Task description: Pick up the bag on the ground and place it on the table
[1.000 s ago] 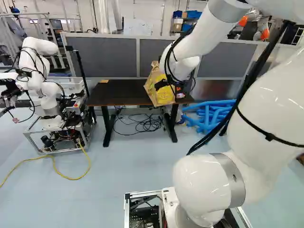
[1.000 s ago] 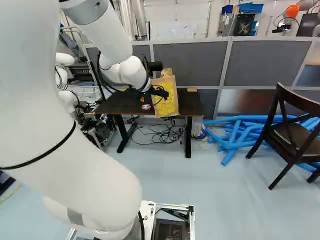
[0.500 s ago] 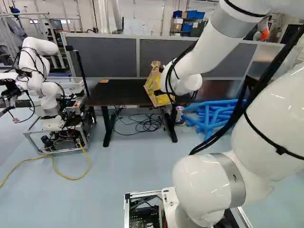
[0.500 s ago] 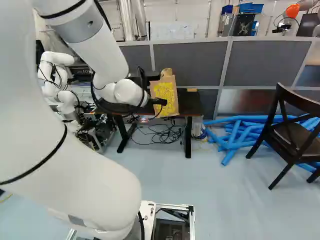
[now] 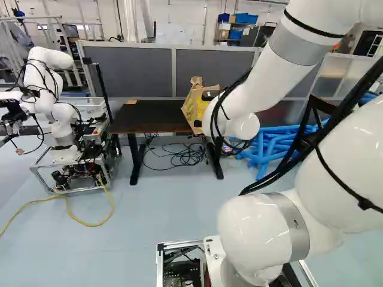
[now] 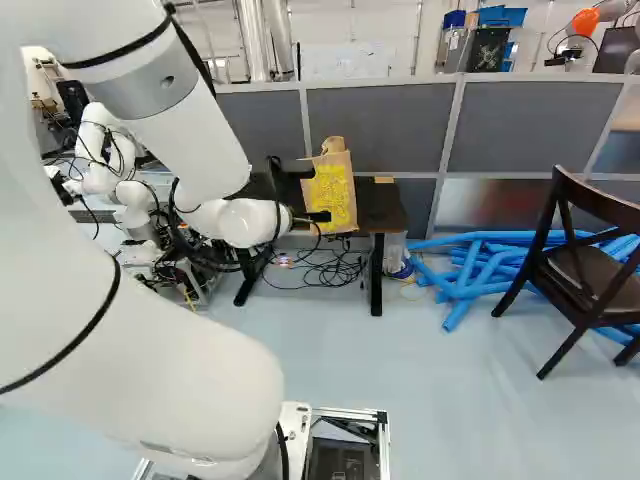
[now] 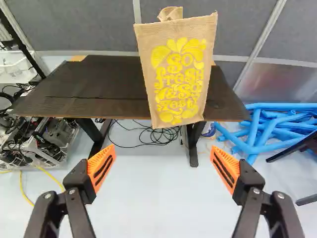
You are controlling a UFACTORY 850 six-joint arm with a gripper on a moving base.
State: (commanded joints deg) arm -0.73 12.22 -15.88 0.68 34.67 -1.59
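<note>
Only the wrist view shows the gap clearly: the jaws are spread wide with nothing between them, an orange pad (image 7: 101,167) on each inner side. Straight ahead of them, beyond the tips and apart from them, the paper bag (image 7: 179,74) stands on the worktop (image 7: 104,89) at its front edge, tilted slightly, its yellow-printed side turned to the jaws. Its lower end shows just below the worktop's edge; how far it overhangs I cannot tell. The right base view shows most of that printed side too, with the black gripper (image 6: 318,216) near the bag's lower part, whereas in the left base view the wrist hides part of the bag. The whole chair (image 6: 590,262), well to the right of the jaws, appears only in the right base view; the left base view gives the fullest sight of another robot (image 5: 60,128), far off to their left, and of the yellow cable (image 5: 84,223) on the floor. Blue tubes (image 7: 257,131) lie beyond the right-hand jaw, and black cables (image 5: 188,154) lie under the worktop. As for pose, the white arm (image 5: 275,78) rises high from its base joint, then slopes down and forward to the wrist, the jaws pointing ahead toward the bag.
</note>
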